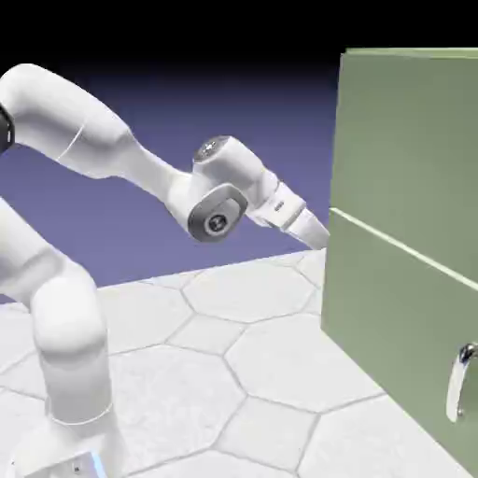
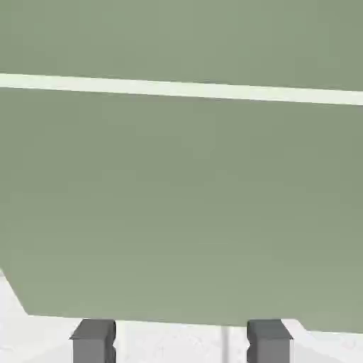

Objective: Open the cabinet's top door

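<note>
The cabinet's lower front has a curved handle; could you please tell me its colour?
Silver, seen best in the exterior view.

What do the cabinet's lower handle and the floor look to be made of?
The lower handle looks like polished metal, perhaps chrome, given its bright glints and dark reflections. The floor seems to be matte stone or ceramic tile, judging by its faint mottling and grey joints.

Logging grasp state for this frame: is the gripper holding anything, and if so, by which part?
Nothing held: the gripper is open, no handle between its fingertips.
</note>
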Robot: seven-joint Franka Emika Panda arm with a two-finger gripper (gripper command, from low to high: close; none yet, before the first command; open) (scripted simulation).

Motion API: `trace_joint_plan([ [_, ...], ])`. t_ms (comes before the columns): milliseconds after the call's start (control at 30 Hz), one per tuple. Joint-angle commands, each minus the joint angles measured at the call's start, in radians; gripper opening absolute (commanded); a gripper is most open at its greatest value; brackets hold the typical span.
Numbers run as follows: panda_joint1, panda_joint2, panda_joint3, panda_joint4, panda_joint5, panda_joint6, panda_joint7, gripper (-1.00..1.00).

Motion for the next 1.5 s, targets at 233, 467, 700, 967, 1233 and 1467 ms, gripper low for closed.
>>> trace_joint_plan([
  [233, 0.191, -0.098, -0.224, 0.138, -0.348, 0.015, 0.171, 0.0],
  [467, 0.358, -0.184, -0.42, 0.258, -0.652, 0.027, 0.321, 0.0],
  [700, 0.525, -0.27, -0.616, 0.378, -0.957, 0.04, 0.471, 0.0],
  [967, 0.716, -0.368, -0.84, 0.516, -1.305, 0.055, 0.642, 0.0],
  [1233, 0.907, -0.466, -1.064, 0.653, -1.653, 0.069, 0.813, 0.0],
  [1467, 1.074, -0.551, -1.26, 0.774, -1.957, 0.082, 0.963, 0.0],
])
